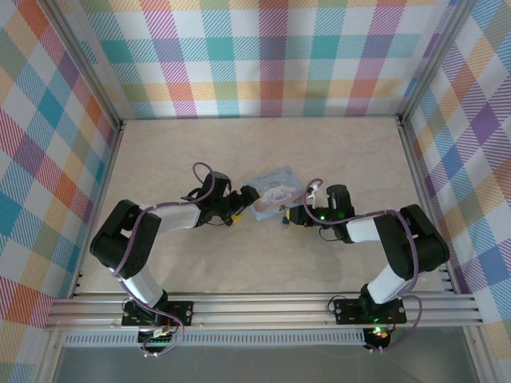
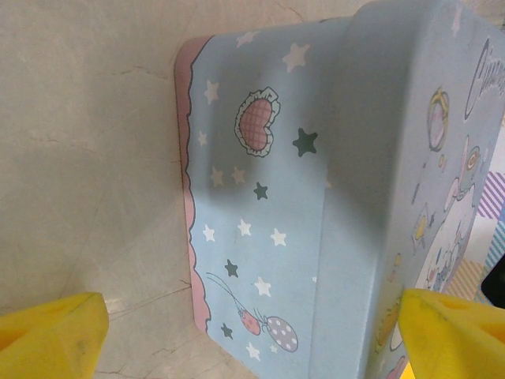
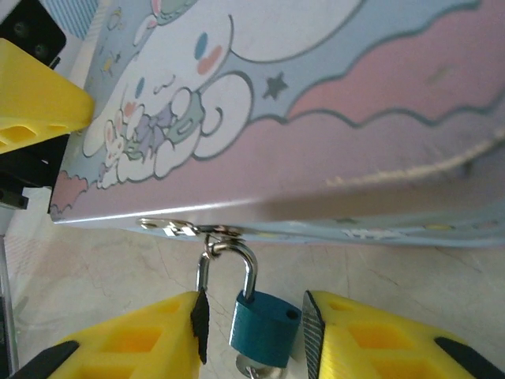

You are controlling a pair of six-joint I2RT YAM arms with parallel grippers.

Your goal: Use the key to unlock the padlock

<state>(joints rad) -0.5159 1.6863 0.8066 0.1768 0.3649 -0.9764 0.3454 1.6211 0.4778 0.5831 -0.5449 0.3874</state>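
While the pale blue rectangular cartoon-print tin [image 1: 271, 191] lies shut on the pale veined tabletop [image 1: 200, 144], you see the tiny dark blue padlock [image 3: 264, 320] hanging by its curved silvery shackle [image 3: 237, 264] from the hasp [image 3: 185, 229] on the tin's front edge. Your right gripper [image 3: 254, 328], reaching in low, has its yellow fingers [image 3: 134, 339] half closed around the padlock's body, a gap on one side. Your left gripper [image 2: 252, 335] stands wide open astride the tin's smooth end, holding nothing.

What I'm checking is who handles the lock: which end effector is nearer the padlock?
Right. The right end effector brackets the padlock, one finger on each side of its body. The left end effector is at the tin's other end, away from the padlock.
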